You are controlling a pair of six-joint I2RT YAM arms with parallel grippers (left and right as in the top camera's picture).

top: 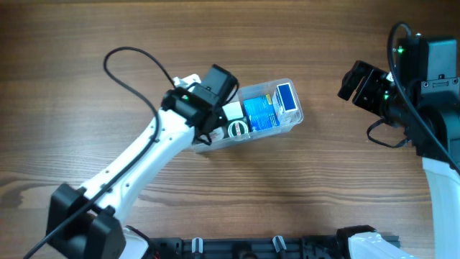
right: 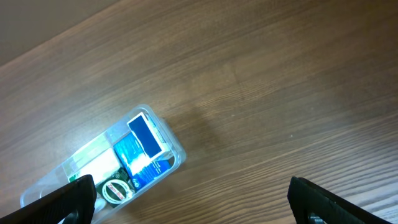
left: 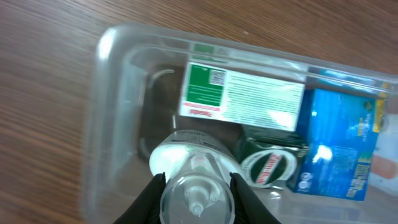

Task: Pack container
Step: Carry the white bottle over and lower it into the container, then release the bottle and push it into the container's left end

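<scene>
The clear plastic container [top: 293,119] lies at the table's middle and holds blue boxes, a white and green box [left: 239,93] and a small green box with a round label [left: 268,165]. It also shows in the left wrist view [left: 118,81] and the right wrist view [right: 175,149]. My left gripper [left: 198,198] is shut on a white bottle with a clear cap [left: 189,177], held over the container's empty left end. In the overhead view the left gripper [top: 210,121] hides part of the bottle. My right gripper [right: 193,199] is open and empty, off to the right of the container [top: 359,83].
Bare wooden table [top: 108,29] lies all round the container. The right arm's base [top: 314,247] stands at the bottom edge, right of the middle. A black cable [top: 136,79] loops over the table behind the left arm.
</scene>
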